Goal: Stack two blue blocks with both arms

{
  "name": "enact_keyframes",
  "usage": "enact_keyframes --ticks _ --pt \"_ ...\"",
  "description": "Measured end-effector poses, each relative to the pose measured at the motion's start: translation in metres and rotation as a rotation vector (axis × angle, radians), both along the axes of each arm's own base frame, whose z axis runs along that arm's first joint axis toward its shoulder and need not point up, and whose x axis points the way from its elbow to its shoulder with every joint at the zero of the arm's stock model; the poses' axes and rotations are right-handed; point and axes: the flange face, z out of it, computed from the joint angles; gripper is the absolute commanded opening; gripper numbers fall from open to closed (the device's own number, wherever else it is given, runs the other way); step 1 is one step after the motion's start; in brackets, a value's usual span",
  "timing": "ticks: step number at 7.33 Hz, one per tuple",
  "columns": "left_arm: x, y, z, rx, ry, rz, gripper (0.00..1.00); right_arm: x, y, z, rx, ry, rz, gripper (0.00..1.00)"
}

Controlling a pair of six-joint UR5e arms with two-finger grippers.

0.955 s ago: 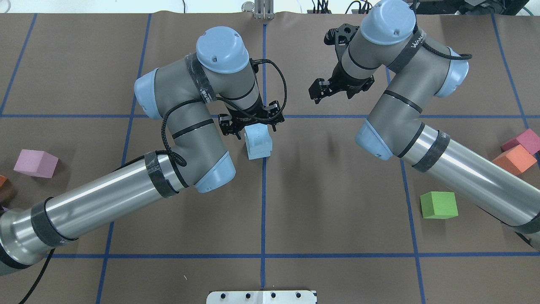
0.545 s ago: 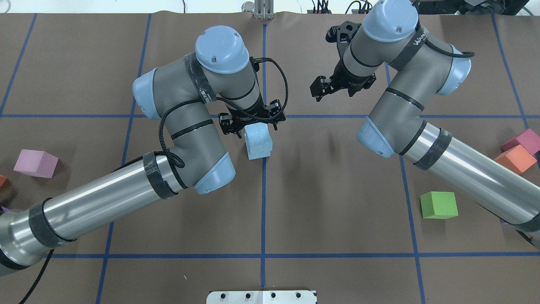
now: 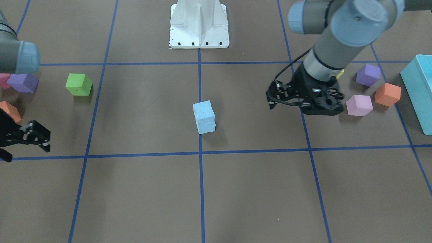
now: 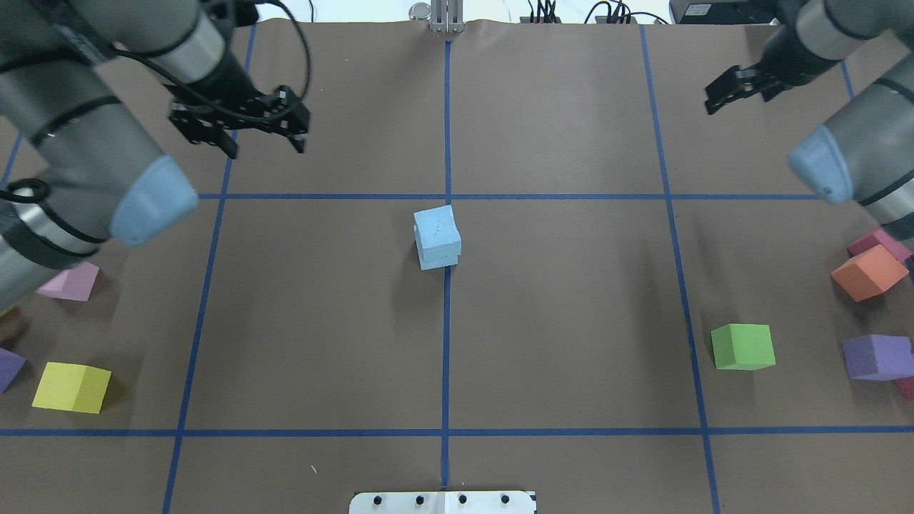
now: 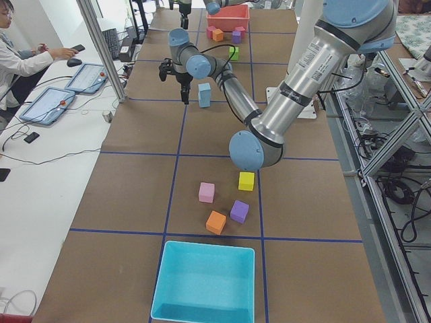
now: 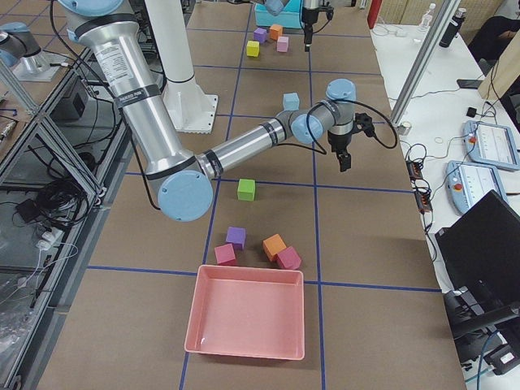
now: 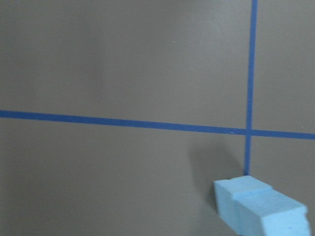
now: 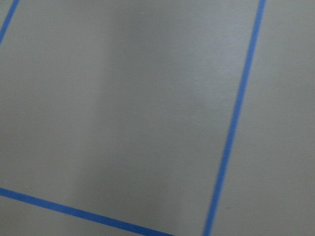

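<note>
The two pale blue blocks stand stacked at the table's centre, the upper block (image 4: 435,227) slightly askew on the lower block (image 4: 440,258). The stack also shows in the front view (image 3: 204,117) and at the lower right of the left wrist view (image 7: 261,209). My left gripper (image 4: 264,145) is open and empty, hovering well to the far left of the stack; it also shows in the front view (image 3: 303,104). My right gripper (image 4: 737,100) is open and empty at the far right; in the front view (image 3: 27,150) it is at the left edge.
A green cube (image 4: 742,346), an orange cube (image 4: 867,271) and a purple cube (image 4: 877,355) lie on the right. A yellow cube (image 4: 71,385) and a pink cube (image 4: 68,282) lie on the left. A teal box (image 3: 420,87) sits at the left end, a pink tray (image 6: 248,309) at the right end.
Both arms have drawn back from the centre: the left gripper left the stack and swung up and leftward, the right gripper swung rightward. The blue stack stays in place.
</note>
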Motion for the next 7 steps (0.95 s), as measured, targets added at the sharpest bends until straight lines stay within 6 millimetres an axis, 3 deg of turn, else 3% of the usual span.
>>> enact_keyframes --ticks 2,3,5,7 --pt "-0.135 -0.012 0.123 0.064 -0.061 0.062 0.99 0.079 0.021 0.070 -0.104 0.015 0.072 1.00" --pt "-0.181 -0.009 0.177 0.075 -0.086 0.089 0.99 0.112 0.037 0.096 -0.157 0.017 0.112 1.00" --pt "-0.240 0.011 0.266 0.061 -0.114 0.133 0.99 0.162 0.092 0.131 -0.228 0.013 0.176 1.00" --pt "-0.264 0.036 0.321 0.027 -0.120 0.160 0.99 0.183 0.142 0.144 -0.256 0.013 0.204 1.00"
